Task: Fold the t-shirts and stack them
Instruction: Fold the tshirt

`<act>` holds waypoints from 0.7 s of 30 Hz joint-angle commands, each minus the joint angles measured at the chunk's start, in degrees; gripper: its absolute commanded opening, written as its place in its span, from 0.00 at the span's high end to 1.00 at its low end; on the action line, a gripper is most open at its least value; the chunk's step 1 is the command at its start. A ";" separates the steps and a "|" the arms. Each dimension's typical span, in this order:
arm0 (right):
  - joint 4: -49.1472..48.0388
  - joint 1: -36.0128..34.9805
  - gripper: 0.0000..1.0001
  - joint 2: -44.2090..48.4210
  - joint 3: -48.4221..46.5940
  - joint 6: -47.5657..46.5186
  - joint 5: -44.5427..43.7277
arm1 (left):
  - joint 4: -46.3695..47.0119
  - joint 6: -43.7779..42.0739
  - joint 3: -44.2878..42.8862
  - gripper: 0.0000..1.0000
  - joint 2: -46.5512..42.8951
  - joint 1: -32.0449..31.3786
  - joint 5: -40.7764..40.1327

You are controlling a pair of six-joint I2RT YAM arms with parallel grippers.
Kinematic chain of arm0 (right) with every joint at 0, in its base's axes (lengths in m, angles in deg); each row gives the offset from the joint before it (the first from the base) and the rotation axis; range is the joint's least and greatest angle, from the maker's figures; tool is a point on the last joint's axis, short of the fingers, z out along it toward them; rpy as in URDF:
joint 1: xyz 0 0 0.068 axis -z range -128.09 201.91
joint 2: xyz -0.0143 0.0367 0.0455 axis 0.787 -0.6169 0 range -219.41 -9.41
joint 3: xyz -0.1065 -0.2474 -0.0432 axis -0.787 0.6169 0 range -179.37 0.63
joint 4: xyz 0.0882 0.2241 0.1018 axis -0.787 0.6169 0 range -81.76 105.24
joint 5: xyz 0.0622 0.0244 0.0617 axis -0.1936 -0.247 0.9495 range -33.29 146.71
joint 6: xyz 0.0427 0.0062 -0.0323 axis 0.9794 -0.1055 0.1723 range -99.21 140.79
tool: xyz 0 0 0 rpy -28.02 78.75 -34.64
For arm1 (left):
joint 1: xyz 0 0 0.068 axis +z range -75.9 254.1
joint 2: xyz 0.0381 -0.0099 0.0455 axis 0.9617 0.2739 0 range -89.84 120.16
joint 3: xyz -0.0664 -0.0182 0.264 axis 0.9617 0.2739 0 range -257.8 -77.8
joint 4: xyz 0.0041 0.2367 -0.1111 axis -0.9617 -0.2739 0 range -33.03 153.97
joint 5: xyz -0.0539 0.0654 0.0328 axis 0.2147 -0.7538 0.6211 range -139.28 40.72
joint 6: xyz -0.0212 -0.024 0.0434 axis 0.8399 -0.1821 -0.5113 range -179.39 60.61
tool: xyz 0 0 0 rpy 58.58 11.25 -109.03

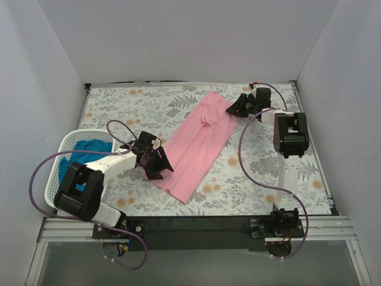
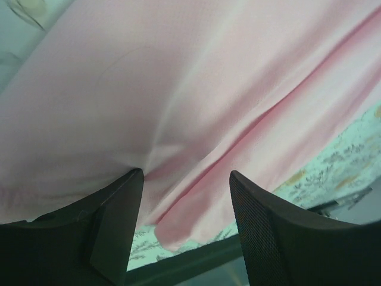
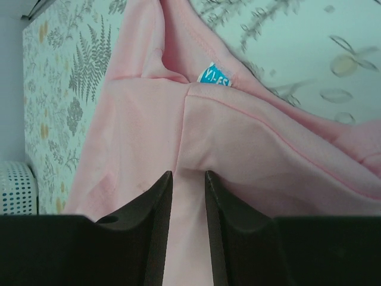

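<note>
The light pink t-shirt (image 1: 199,143) lies folded into a long strip, running diagonally across the middle of the floral table. My left gripper (image 1: 158,162) is at the strip's near left edge. In the left wrist view it (image 2: 186,173) is open wide, with pink cloth (image 2: 196,89) just beyond the fingertips. My right gripper (image 1: 234,107) is at the strip's far right end by the collar. In the right wrist view it (image 3: 188,174) has pink cloth (image 3: 143,119) between partly open fingers, below the blue neck label (image 3: 213,75). The teal-blue t-shirt (image 1: 89,149) lies crumpled in the basket.
A white lattice basket (image 1: 65,143) stands at the table's left edge, close behind my left arm; its corner also shows in the right wrist view (image 3: 15,187). White walls enclose the table on three sides. The black base rail (image 1: 196,226) runs along the near edge.
</note>
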 commanded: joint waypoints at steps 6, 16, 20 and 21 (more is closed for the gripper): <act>6.03 -2.01 0.64 -10.93 -13.50 -2.50 4.66 | -0.75 13.40 7.92 0.41 -4.73 -8.04 8.37; 12.09 -1.66 0.60 -0.25 -11.77 -10.31 4.41 | -3.82 16.22 5.38 0.41 -11.22 -12.09 0.93; 12.18 -1.92 0.58 10.84 -0.97 -12.86 2.73 | -8.03 14.29 1.68 0.40 -14.39 -12.09 -5.22; 12.18 -2.09 0.58 13.04 2.19 -13.30 2.64 | -8.48 13.07 0.46 0.40 -14.74 -12.09 -6.38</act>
